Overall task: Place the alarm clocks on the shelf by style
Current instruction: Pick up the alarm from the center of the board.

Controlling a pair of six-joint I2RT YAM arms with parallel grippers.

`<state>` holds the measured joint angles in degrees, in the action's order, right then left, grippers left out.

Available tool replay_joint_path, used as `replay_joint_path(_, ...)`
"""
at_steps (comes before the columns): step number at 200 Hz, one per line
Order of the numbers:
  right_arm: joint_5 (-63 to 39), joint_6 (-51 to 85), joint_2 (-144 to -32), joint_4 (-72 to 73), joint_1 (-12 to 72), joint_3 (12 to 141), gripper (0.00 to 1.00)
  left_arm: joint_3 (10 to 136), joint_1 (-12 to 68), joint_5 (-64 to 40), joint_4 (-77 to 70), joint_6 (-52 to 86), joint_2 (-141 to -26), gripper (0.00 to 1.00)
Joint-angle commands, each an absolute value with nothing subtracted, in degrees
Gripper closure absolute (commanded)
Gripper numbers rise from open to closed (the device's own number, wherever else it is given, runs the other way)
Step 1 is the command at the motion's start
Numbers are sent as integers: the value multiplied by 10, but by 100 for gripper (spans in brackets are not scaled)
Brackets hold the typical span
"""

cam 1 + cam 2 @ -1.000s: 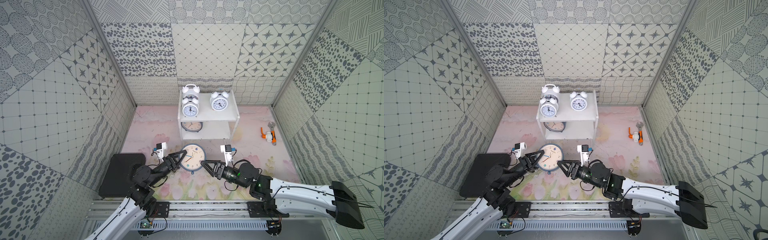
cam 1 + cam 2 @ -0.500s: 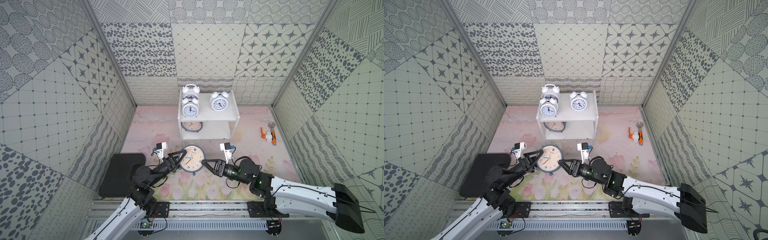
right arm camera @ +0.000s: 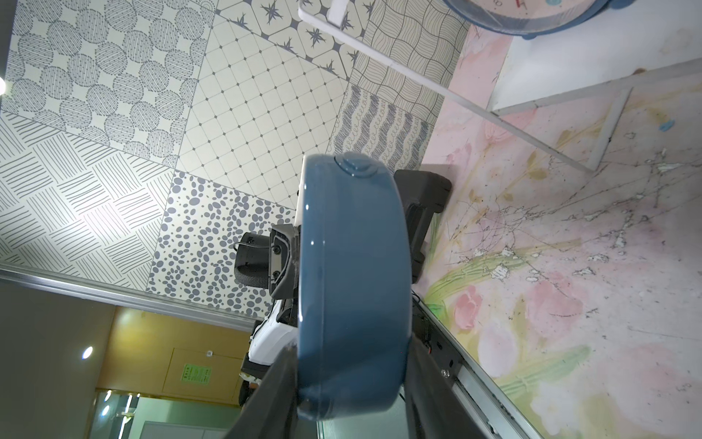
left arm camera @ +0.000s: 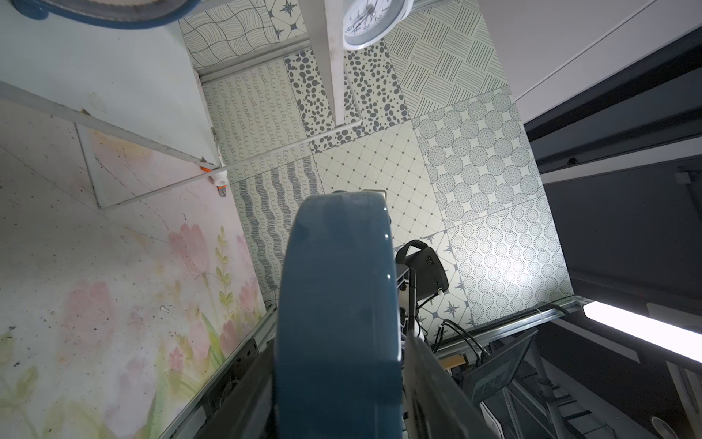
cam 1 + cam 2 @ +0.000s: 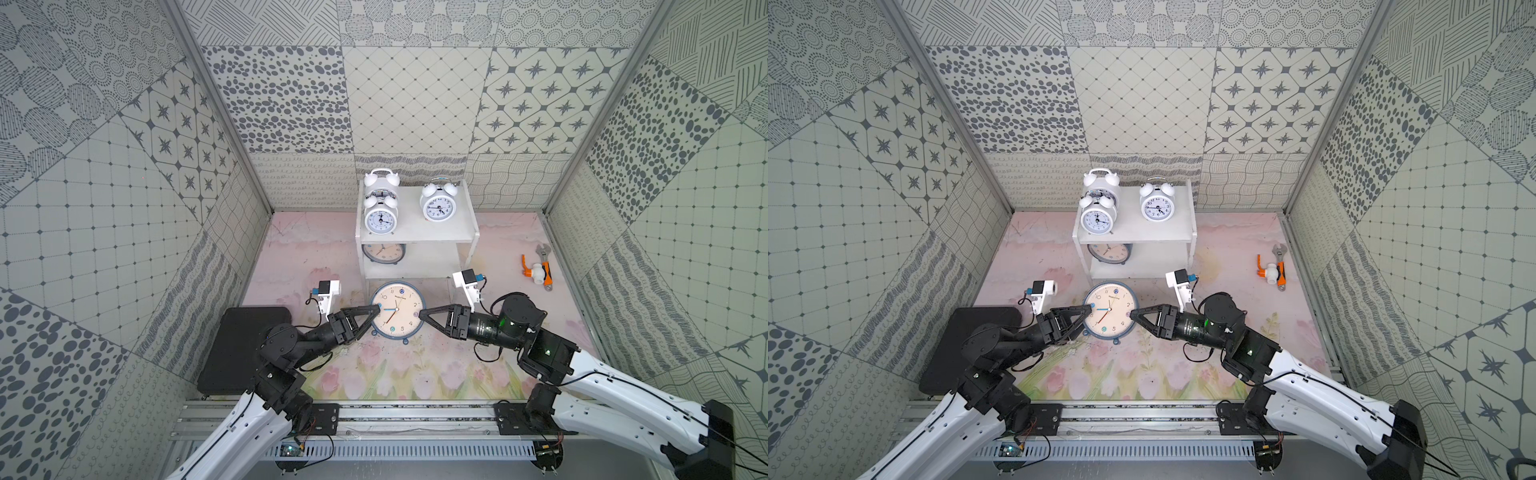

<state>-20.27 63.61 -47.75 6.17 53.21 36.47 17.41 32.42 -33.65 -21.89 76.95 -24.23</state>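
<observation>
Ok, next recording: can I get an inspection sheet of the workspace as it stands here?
Surface: flowered mat, scuffed and scratched; no spills seen.
Job's things: white shelf; three white clocks on its top tier, front left, back left and right; one blue clock on the lower tier, left end; a second blue clock in front of the shelf, between the grippers.
Clutter: orange and white tool on the mat right of the shelf; black pad at the left.
Grippers: left gripper and right gripper each shut on the second blue clock's rim, from opposite sides.
Cables: thin black loops under each wrist, clear of the clocks.
Surroundings: patterned wall panels on three sides.
</observation>
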Motion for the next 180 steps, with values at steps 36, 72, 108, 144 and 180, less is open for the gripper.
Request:
replay_joint_path(36, -204, 623, -481, 66, 530, 379, 57, 185, 323, -367, -266, 745, -244, 71)
replay_joint_path(72, -187, 628, -476, 91, 542, 361, 33, 169, 324, -342, -296, 764, -237, 76)
replay_joint_path(108, -164, 635, -488, 129, 571, 338, 26, 157, 323, -334, -326, 782, -242, 80)
replay_joint_path(144, -162, 630, -486, 125, 573, 338, 34, 160, 323, -336, -326, 782, -243, 81)
replay_joint_path(180, -165, 623, -487, 111, 573, 347, 51, 164, 323, -349, -331, 783, -252, 81)
